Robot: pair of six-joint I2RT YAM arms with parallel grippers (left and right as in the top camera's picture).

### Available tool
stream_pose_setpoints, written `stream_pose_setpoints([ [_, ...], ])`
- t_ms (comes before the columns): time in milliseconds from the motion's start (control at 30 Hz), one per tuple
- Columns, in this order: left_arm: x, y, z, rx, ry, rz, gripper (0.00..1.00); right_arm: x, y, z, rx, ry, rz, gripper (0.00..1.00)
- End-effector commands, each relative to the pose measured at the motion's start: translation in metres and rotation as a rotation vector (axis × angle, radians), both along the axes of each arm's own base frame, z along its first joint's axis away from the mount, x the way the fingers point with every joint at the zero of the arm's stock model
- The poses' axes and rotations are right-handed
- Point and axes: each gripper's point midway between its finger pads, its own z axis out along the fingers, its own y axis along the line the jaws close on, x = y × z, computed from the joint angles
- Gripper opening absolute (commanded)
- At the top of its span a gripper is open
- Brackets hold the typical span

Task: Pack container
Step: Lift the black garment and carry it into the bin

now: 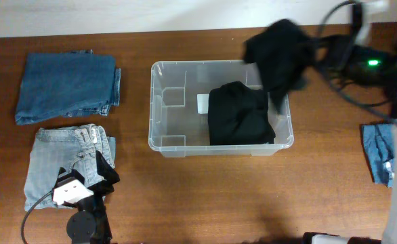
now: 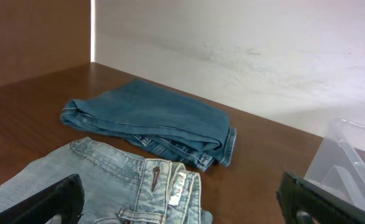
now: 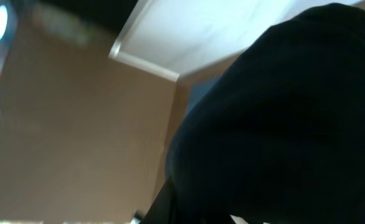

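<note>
Container [image 1: 178,123] mid-surface, open-topped, one folded black garment [image 1: 242,116] already filling its right half. Right hand [image 1: 315,53] clamped on a second black garment [image 1: 280,54], hanging over the back right corner, probably for lowering onto the first. Left hand [image 1: 102,175] spread wide at the edge of pale jeans [image 1: 56,159], seemingly poised for that pick. Darker jeans [image 1: 66,85] folded beyond.

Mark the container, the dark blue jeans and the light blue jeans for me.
container [image 1: 155,108]: overhead view, on its left wall.
dark blue jeans [image 1: 66,87]: overhead view, middle of the folded pair.
light blue jeans [image 1: 53,156]: overhead view, middle of the folded leg fabric.
</note>
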Motion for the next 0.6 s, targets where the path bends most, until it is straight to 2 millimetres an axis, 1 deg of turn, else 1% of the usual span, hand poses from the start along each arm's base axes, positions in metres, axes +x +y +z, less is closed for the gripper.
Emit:
stream_pose_setpoints([
  [0,-0.001,0.003,0.0,-0.001,-0.001,0.016,0.99,-0.018,0.047,0.005,-0.028,-0.024,0.117,0.04],
  [100,-0.001,0.003,0.0,-0.001,-0.001,0.016,0.99,-0.025,0.077,-0.004,-0.074,-0.003,0.142,0.04],
  [200,-0.001,0.003,0.0,-0.001,-0.001,0.016,0.99,-0.029,0.095,-0.01,-0.109,0.021,0.135,0.04],
  [333,-0.001,0.003,0.0,-0.001,-0.001,0.016,0.99,-0.036,0.116,-0.015,-0.144,0.015,0.157,0.04],
  [500,-0.001,0.003,0.0,-0.001,-0.001,0.016,0.99,-0.032,0.132,-0.03,-0.205,0.035,0.132,0.04],
  [567,-0.001,0.003,0.0,-0.001,-0.001,0.016,0.99,-0.032,0.144,-0.036,-0.209,0.039,0.159,0.04],
])
